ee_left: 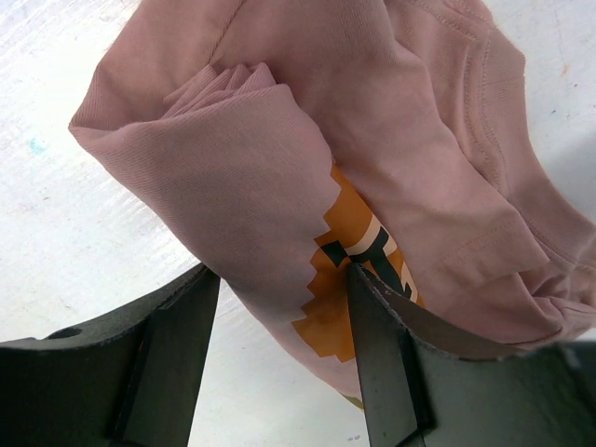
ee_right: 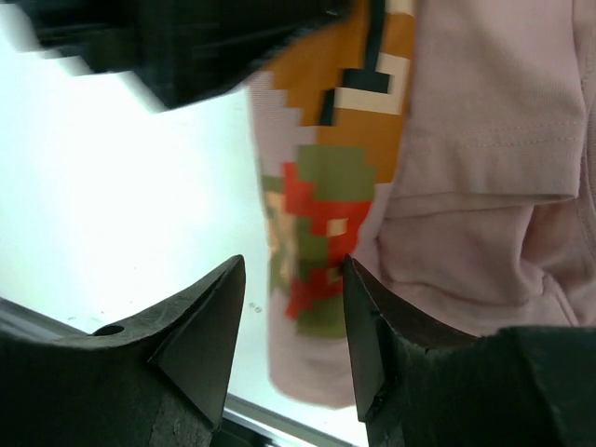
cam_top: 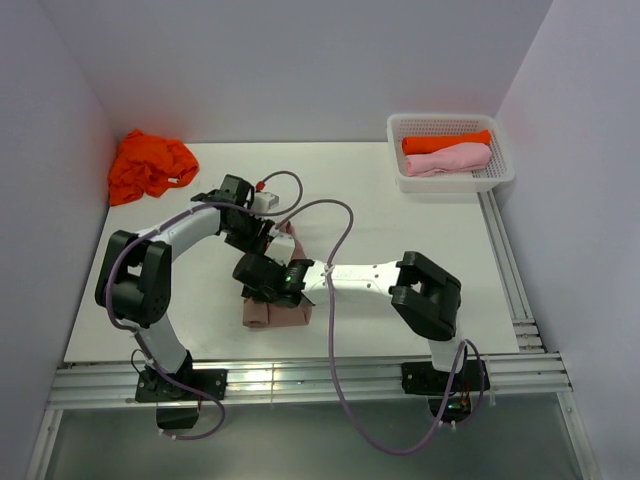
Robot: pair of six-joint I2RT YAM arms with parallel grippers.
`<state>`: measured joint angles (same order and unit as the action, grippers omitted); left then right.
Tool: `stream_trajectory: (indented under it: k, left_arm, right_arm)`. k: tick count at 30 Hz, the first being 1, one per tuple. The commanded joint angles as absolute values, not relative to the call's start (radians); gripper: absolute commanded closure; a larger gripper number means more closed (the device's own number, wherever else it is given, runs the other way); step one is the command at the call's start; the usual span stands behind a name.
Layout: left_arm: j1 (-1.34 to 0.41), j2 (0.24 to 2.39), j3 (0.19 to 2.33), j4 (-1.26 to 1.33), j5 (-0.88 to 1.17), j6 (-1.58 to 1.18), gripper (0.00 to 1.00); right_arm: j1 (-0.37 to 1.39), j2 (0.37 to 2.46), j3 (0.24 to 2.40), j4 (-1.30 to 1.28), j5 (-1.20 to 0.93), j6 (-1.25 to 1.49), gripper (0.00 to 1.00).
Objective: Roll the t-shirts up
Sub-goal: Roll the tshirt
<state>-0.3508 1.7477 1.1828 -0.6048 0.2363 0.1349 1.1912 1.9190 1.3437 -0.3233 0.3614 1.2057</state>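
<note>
- The white plastic mesh basket (cam_top: 450, 184) sits at the far right corner of the white table (cam_top: 400, 230). It holds a rolled bright orange t-shirt (cam_top: 445, 142) and, touching it on the near side, a rolled light pink t-shirt (cam_top: 448, 159).
- A loose bright orange t-shirt heap (cam_top: 150, 167) lies well apart from the basket, in the opposite far corner.
- The dusty pinkish-brown cloth t-shirt (cam_top: 280, 314) (ee_left: 233, 168) (ee_right: 494, 93) lies folded and partly rolled, well apart from the basket, to its left and nearer the arm bases. A blocky pixel print (ee_right: 321, 205) in orange, red and green shows along the roll.
- The left gripper (cam_top: 278, 242) (ee_left: 282, 270) is narrowed around the thick rolled fold of the dusty pinkish-brown cloth t-shirt, with both fingertips against the cloth.
- The right gripper (cam_top: 262, 285) (ee_right: 293, 263) is just on the near side of the left gripper, farther from the basket. Its jaws stand partly apart over the roll's edge. One finger meets the cloth, and a sliver of table shows beside the other. It does not grip the cloth yet.
</note>
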Motion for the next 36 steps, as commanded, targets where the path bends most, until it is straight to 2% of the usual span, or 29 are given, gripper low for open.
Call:
stream_trajectory:
  k: [1, 11, 23, 27, 36]
  left_arm:
    - [-0.362, 1.761, 1.218, -0.588, 0.201, 0.124, 0.37]
    - [-0.370, 1.766, 1.221, -0.589, 0.199, 0.126, 0.37]
    - [-0.371, 1.749, 1.246, -0.610, 0.227, 0.146, 0.29]
    - [-0.367, 1.743, 1.314, -0.641, 0.236, 0.158, 0.25]
    - [-0.292, 1.766, 1.511, -0.761, 0.339, 0.170, 0.25]
  right_arm:
    - [1.219, 1.890, 1.442, -0.485, 0.495, 1.174, 0.46]
    - [1.250, 2.026, 1.657, -0.617, 0.512, 1.129, 0.46]
    - [1.247, 2.118, 1.660, -0.699, 0.503, 1.169, 0.43]
    - [1.249, 2.151, 1.684, -0.742, 0.497, 1.177, 0.42]
    - [1.246, 2.215, 1.741, -0.873, 0.492, 1.196, 0.39]
